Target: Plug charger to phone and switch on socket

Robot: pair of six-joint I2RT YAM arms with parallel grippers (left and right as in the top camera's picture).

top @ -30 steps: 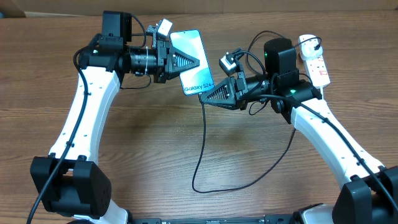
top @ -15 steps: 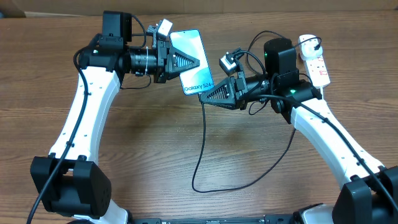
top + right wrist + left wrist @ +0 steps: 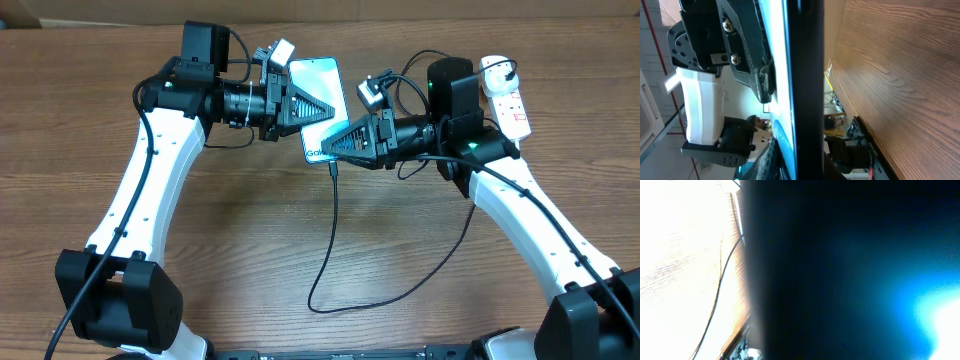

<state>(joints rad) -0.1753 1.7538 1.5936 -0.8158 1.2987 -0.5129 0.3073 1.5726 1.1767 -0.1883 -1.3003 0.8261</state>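
the left gripper (image 3: 322, 108) is clamped on the phone (image 3: 320, 76) and holds it up off the table (image 3: 230, 250), near the far middle of the workspace. one black triangular finger lies across the lit screen; the other is hidden behind the phone. the screen faces up toward the overhead camera, and only the first letters of the dark text show at the phone's near short edge because the right gripper (image 3: 328, 152) covers the rest

the right gripper comes in from the right side and meets that same near short edge, its fingers starting to open around the connector end of the charger (image 3: 333, 230). the tip itself is hidden, so whether it sits in the phone's port cannot be told. from the gripper the thin black cable drops straight toward the near edge, loops low on the wood and curves back up to the right, under the right arm

the socket (image 3: 510, 105) lies flat at the far right corner, well apart from the phone, just behind the right arm

in the left wrist view the phone (image 3: 850, 270) fills most of the frame, dark with a blue glow at the right, and the cable (image 3: 717, 295) runs over bright wood at the left. the right wrist view shows the phone (image 3: 807, 90) edge-on, very close
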